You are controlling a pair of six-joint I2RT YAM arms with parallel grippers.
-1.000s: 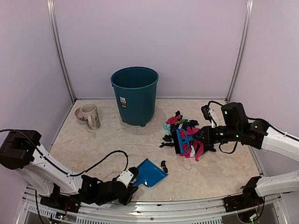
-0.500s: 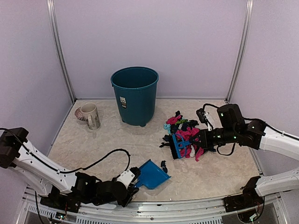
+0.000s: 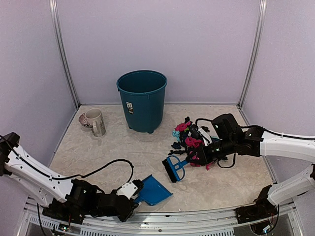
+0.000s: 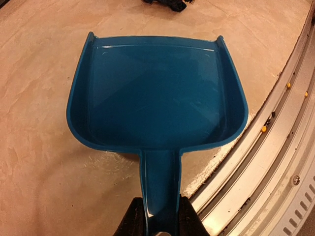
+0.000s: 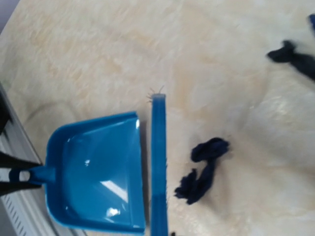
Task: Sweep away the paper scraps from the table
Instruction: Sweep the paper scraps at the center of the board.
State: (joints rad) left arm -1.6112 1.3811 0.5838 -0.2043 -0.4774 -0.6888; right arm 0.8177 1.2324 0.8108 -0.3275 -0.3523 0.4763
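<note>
The paper scraps [image 3: 189, 134] lie in a pink, black, dark blue and teal heap right of the table's [image 3: 113, 147] middle. My right gripper [image 3: 198, 155] is shut on the blue hand brush [image 3: 173, 170], whose head stands left of the heap, just beyond the dustpan's mouth. In the right wrist view the brush [image 5: 158, 167] lies between the dustpan [image 5: 93, 172] and a dark blue scrap [image 5: 204, 169]; the fingers are out of frame. My left gripper [image 3: 132, 191] is shut on the handle of the blue dustpan [image 3: 153, 191], which rests flat and empty [image 4: 157, 93] by the front rail.
A tall teal bin [image 3: 141, 101] stands at the back centre. A mug [image 3: 95, 122] sits at the back left. The metal front rail [image 4: 275, 142] runs right beside the dustpan. Lilac walls enclose the table. Another dark scrap [image 5: 290, 54] lies farther out.
My right arm has swung the brush left and nearer, from the heap to the dustpan's mouth. My left gripper has drawn the dustpan slightly back toward the front rail.
</note>
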